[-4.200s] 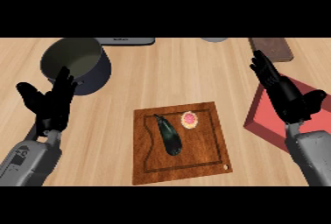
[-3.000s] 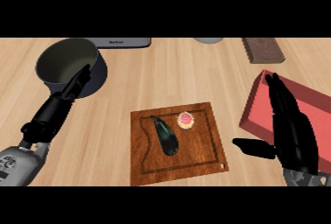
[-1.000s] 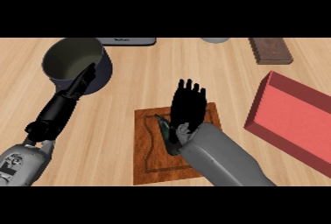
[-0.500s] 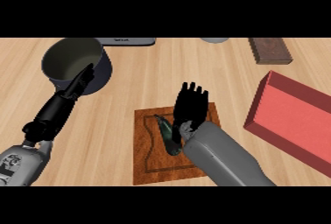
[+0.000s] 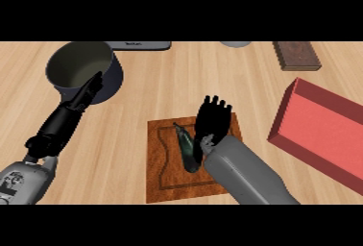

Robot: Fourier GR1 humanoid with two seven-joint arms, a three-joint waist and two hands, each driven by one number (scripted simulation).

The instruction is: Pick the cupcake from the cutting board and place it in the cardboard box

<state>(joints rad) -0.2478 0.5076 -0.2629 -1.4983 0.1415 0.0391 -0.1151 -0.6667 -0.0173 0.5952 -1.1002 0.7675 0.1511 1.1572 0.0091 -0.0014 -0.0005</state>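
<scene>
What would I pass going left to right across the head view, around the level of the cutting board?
Left robot hand by the grey pot → dark eggplant on the cutting board → right robot hand over the board → red box.

my right hand (image 5: 211,121) covers the cupcake on the cutting board (image 5: 164,163); the red box (image 5: 325,129) runs off the right edge.
</scene>
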